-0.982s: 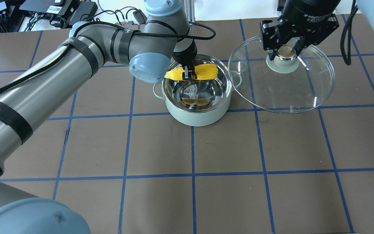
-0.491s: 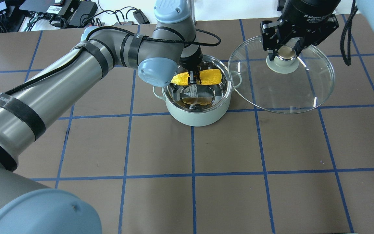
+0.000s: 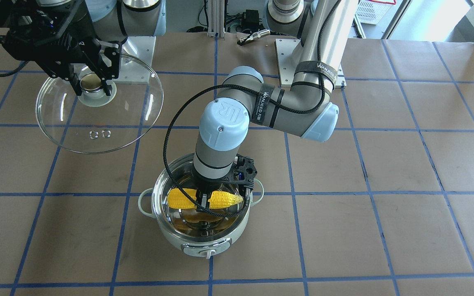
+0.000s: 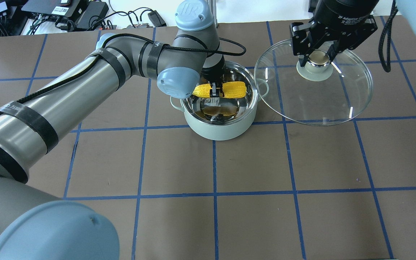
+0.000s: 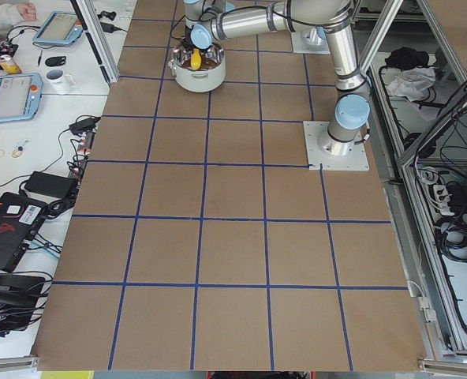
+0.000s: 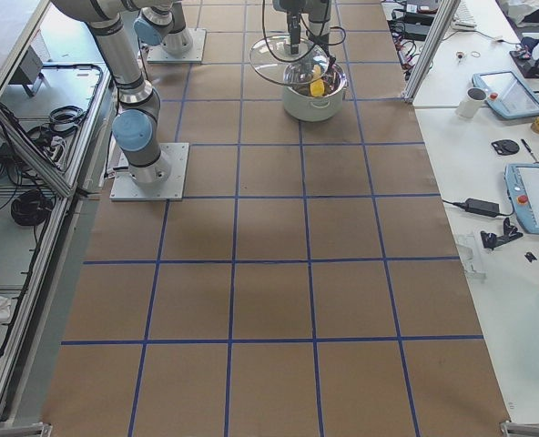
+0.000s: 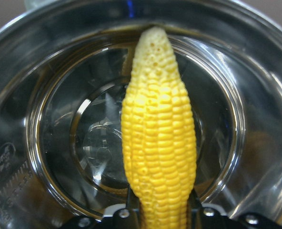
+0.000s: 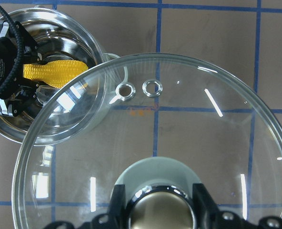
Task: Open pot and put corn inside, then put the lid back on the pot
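The mint-green pot (image 4: 219,130) stands open on the table, its steel inside showing (image 3: 204,246). My left gripper (image 4: 215,90) is shut on the yellow corn (image 4: 235,89) and holds it level inside the pot's mouth, above the bottom. The corn also shows in the front view (image 3: 224,199) and the left wrist view (image 7: 159,143). My right gripper (image 4: 318,59) is shut on the knob of the clear glass lid (image 4: 323,104) and holds it in the air to the pot's right. The lid also shows in the front view (image 3: 97,135) and the right wrist view (image 8: 188,143).
The table is brown with a blue tape grid (image 4: 214,162). Cables and electronics (image 4: 67,14) lie beyond the far edge. The lid's rim hangs high above the pot's right handle (image 4: 264,86).
My left gripper has moved a little lower with the corn, at the pot's mouth. The right gripper and lid have not moved.
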Controlling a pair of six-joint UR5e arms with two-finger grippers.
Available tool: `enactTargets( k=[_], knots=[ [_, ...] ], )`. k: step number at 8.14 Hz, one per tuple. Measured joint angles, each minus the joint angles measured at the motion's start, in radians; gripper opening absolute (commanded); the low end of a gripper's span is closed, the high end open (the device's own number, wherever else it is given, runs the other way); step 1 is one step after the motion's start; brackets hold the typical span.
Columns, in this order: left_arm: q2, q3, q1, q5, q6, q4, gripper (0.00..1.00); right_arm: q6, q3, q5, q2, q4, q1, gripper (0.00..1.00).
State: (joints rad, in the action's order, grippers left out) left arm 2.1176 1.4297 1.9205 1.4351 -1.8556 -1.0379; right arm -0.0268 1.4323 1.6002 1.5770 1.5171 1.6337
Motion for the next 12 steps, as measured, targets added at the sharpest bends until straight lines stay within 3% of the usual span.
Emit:
enactTargets(
  k=[1, 3, 4, 12],
  knots=[
    [0.002, 0.000, 0.000, 0.001, 0.000, 0.001, 0.70, 0.000, 0.000, 0.002, 0.000, -0.001, 0.000, 0.24],
    [0.005, 0.000, 0.000, 0.002, -0.003, 0.002, 0.96, -0.001, 0.000, 0.004, 0.001, -0.002, 0.000, 0.24],
    [0.006, 0.000, 0.000, 0.003, -0.005, 0.002, 1.00, -0.001, 0.000, 0.001, 0.001, -0.001, 0.000, 0.24],
    [-0.028, 0.000, -0.001, 0.013, 0.063, -0.019, 1.00, 0.000, 0.000, 0.002, 0.000, 0.000, 0.000, 0.23]
  ],
)
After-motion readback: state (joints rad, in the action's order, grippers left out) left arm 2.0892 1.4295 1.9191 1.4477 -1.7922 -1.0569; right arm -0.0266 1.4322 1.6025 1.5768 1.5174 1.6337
